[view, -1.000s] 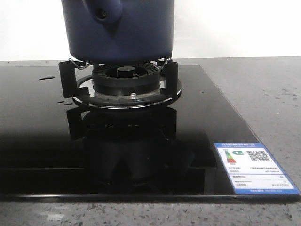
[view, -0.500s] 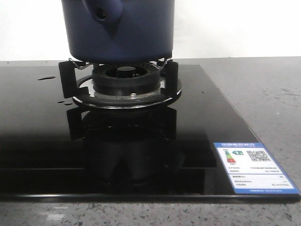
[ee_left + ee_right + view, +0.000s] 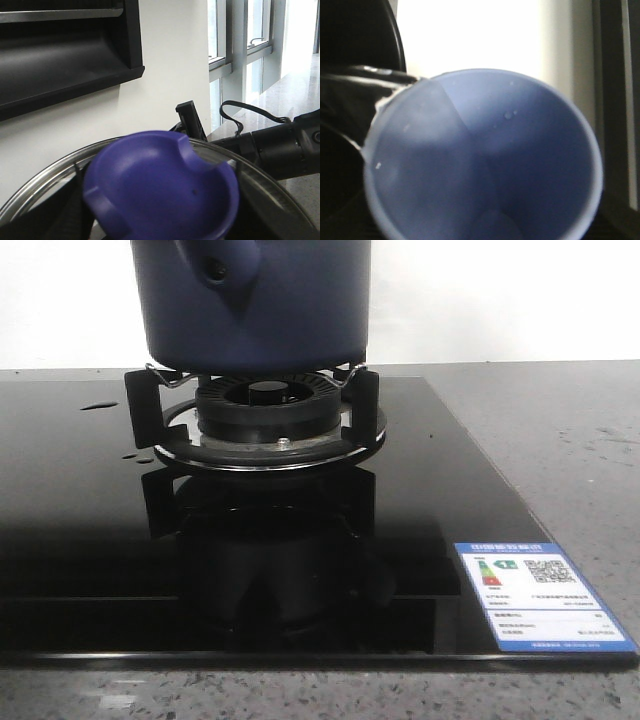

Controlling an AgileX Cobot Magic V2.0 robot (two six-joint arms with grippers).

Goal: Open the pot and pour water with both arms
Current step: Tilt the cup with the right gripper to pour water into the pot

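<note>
While only the dark reflections on the cooktop in the front view differ from half a second and a second ago, the pot sits as before on the black burner grate, upright, its axis vertical and its top cut off by the frame. Its handle stub, pierced by a round hole, points toward the camera and slightly to the left. A few water drops lie on the glossy black cooktop to the left of the burner; an energy label is stuck at its near right corner, and the speckled grey worktop extends to the right. Neither hand appears in the front view. The left wrist view shows a dished blue knob above a curved shiny metal rim, apparently a lid held close to the camera, though I cannot tell how wide the left hand stands. The right wrist view looks into a pale blue cup close to the lens, with only a few droplets on its inner wall; the right hand's state cannot be told either.
</note>
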